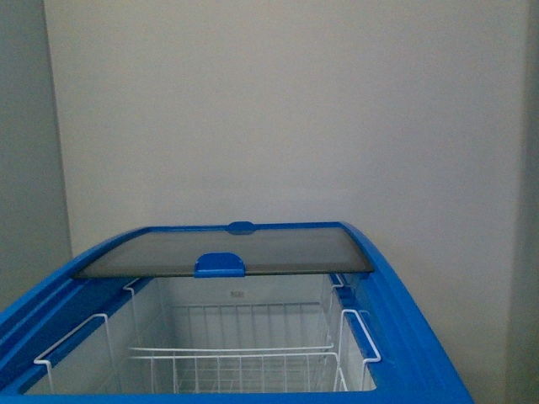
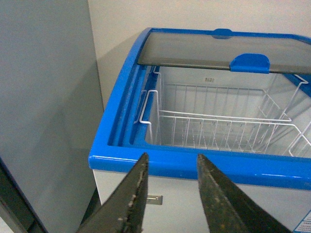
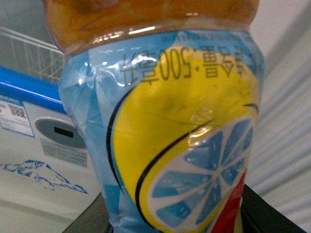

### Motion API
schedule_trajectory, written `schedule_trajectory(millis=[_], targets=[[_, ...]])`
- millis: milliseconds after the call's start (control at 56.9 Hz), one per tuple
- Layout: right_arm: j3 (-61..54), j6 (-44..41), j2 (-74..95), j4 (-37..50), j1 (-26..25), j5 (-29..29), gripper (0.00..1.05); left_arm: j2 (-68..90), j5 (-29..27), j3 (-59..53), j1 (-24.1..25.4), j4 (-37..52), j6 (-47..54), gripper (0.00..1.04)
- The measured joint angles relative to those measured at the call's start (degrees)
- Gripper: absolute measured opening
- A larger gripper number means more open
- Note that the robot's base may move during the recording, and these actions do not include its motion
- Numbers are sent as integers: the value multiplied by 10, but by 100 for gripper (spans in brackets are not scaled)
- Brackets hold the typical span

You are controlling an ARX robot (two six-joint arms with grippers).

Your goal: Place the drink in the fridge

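Plastic bottle of amber drink (image 3: 170, 145) was held outside the open white, blue-rimmed chest fridge (image 1: 421, 320).
Right gripper (image 3: 172, 221) clasped its slick film label by the fridge's near front wall; left gripper (image 2: 172, 158) hung spread and empty. Judged best: clear the smooth rim, then lower the bottle upright into a white wire basket (image 1: 236, 362), short of the far-slid glass lid (image 1: 253, 251).

Lemon-label drink (image 3: 165, 136) near blue-rimmed fridge (image 1: 408, 320), glass lid (image 1: 253, 250) half open.

Grey cabinet (image 2: 43, 111) stands beside white wall (image 1: 253, 109).
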Motion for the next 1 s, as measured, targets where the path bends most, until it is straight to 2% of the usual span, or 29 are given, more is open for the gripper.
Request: schedule_trajectory(millis=[88, 158, 299, 386, 667, 913, 1001], targets=[[82, -103, 127, 54, 30, -5, 39, -29, -1, -21, 0, 0, 2, 10], [129, -164, 198, 86, 49, -6, 40, -43, -1, -31, 0, -3, 1, 2], [258, -328, 383, 90, 100, -8, 39, -83, -1, -58, 0, -19, 3, 3], [351, -396, 506, 83, 134, -2, 39, -113, -1, -71, 0, -35, 3, 3], [511, -424, 696, 31, 177, 12, 39, -175, -1, -95, 0, -74, 3, 3], [585, -422, 789, 22, 179, 16, 39, -221, -1, -106, 0, -107, 3, 3], [609, -421, 817, 22, 177, 18, 39, -227, -1, -118, 0, -93, 3, 3]])
